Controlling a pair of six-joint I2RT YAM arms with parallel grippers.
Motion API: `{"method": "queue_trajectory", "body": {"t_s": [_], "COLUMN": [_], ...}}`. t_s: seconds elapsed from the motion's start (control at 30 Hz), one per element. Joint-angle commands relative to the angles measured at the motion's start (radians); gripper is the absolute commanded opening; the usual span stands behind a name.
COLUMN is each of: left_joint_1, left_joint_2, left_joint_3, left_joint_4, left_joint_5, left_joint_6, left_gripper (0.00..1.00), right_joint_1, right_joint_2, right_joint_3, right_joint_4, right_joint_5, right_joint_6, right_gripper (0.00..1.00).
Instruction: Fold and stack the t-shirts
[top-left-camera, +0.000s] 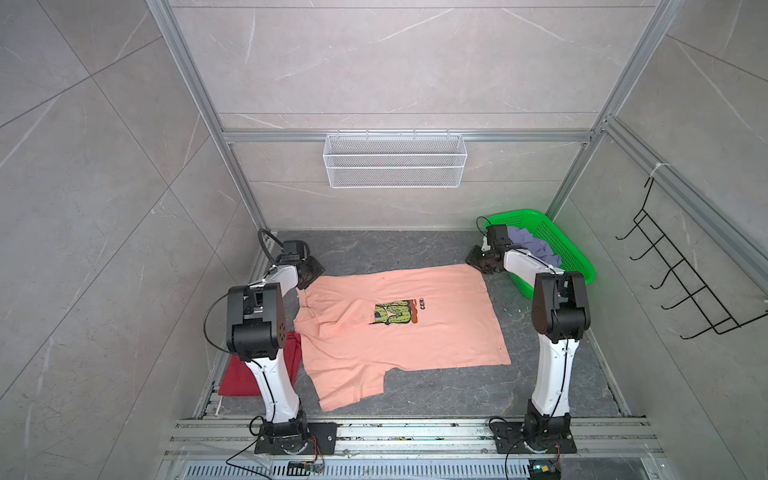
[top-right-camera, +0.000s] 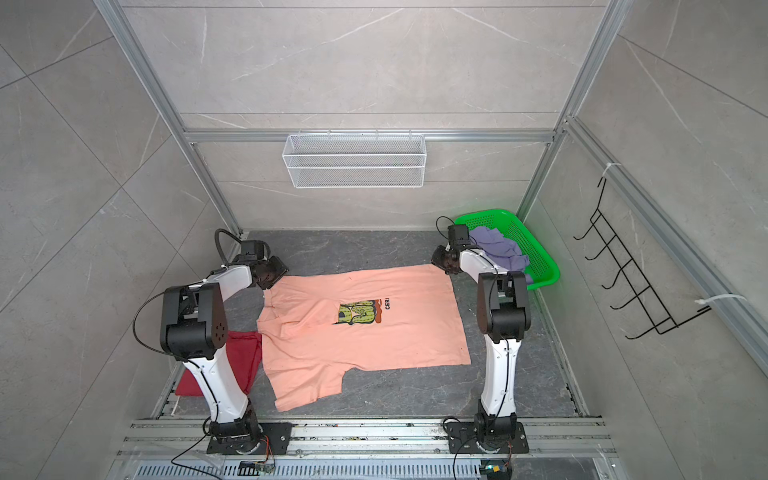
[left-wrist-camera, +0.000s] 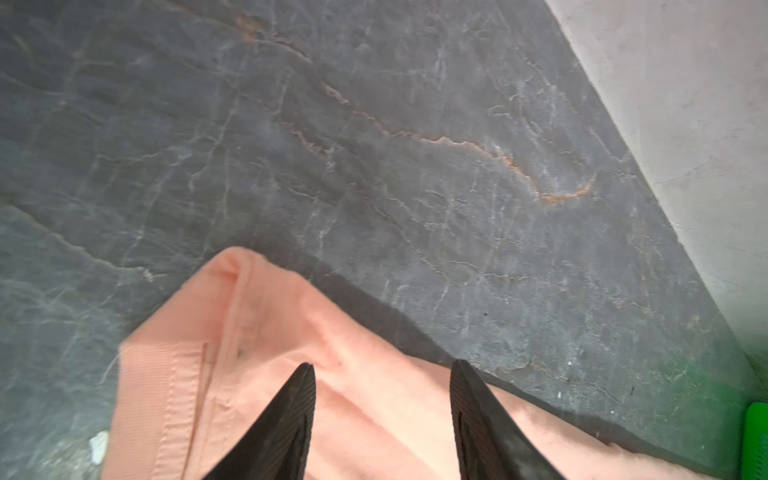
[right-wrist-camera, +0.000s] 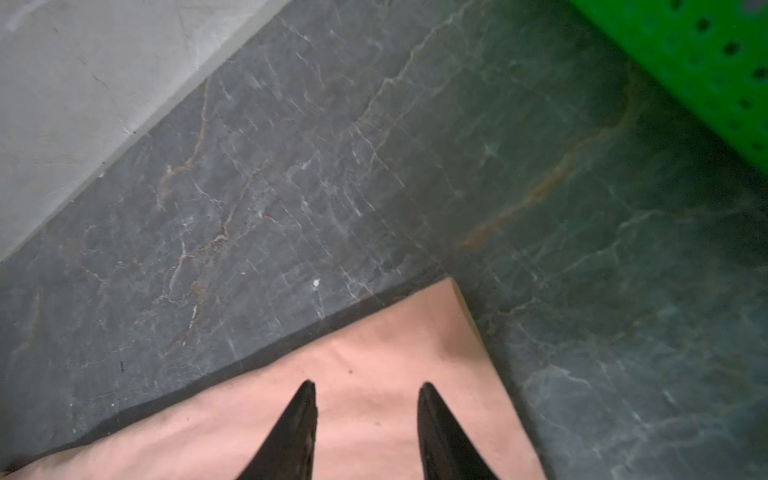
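The peach-orange cotton t-shirt with the yellow-green graffiti chest print (top-left-camera: 436, 345) lies spread print-up in the middle of the dark grey marbled counter (top-left-camera: 374, 249). Its long axis runs from side to side, with the collar and sleeves towards the left arm (top-left-camera: 257, 320) and the straight hem towards the right arm (top-left-camera: 559, 307). What matters for the coming move is the shirt's far long edge, since each arm has its jaws at one end of it. The left jaws stand at the far shoulder corner, just beside the ribbed collar band (left-wrist-camera: 149, 399). The left wrist view shows them spread, with cloth below the tips and nothing pinched. The right jaws stand at the far hem corner (right-wrist-camera: 446, 299), near the green perforated plastic basket (top-left-camera: 577, 257), and are likewise spread and empty. The edge therefore runs straight from one pair of jaws to the other, and each arm is nearest its own end. The likely next move is a paired pinch of both far corners, carrying that edge over towards the near one in a lengthwise fold. The plain dark red t-shirt (top-left-camera: 237, 378) lies folded at the near left, partly behind the left arm, and the lavender-purple t-shirt (top-left-camera: 532, 245) sits crumpled in the basket
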Motion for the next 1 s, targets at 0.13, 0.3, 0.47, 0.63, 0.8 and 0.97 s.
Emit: {"method": "queue_trajectory", "body": {"t_s": [0.13, 0.3, 0.47, 0.63, 0.8, 0.97], "left_joint_1": [-0.003, -0.003, 0.012, 0.059, 0.090, 0.094], "left_joint_2": [0.081, 0.099, 0.109, 0.145, 0.145, 0.159], "left_joint_3": [0.091, 0.092, 0.083, 0.081, 0.045, 0.042], "left_joint_4": [0.014, -0.010, -0.029, -0.048, -0.043, -0.036], "left_joint_5": [0.028, -0.005, -0.046, -0.068, -0.065, -0.059], "left_joint_6": [-0.011, -0.028, -0.030, -0.047, -0.064, -0.068], "left_gripper": [0.55, 0.55, 0.55, 0.55, 0.55, 0.55], "right_joint_1": [0.003, 0.006, 0.003, -0.034, -0.048, -0.049], "right_joint_2": [0.089, 0.115, 0.128, 0.155, 0.173, 0.192], "right_joint_3": [0.087, 0.106, 0.119, 0.118, 0.131, 0.150], "right_joint_4": [-0.028, -0.054, -0.104, -0.115, -0.129, -0.159], "right_joint_5": [-0.005, 0.015, 0.079, 0.081, 0.074, 0.087], "right_joint_6": [0.017, 0.017, 0.000, 0.034, 0.062, 0.079], "right_gripper": [0.41, 0.42, 0.42, 0.41, 0.41, 0.41]}}
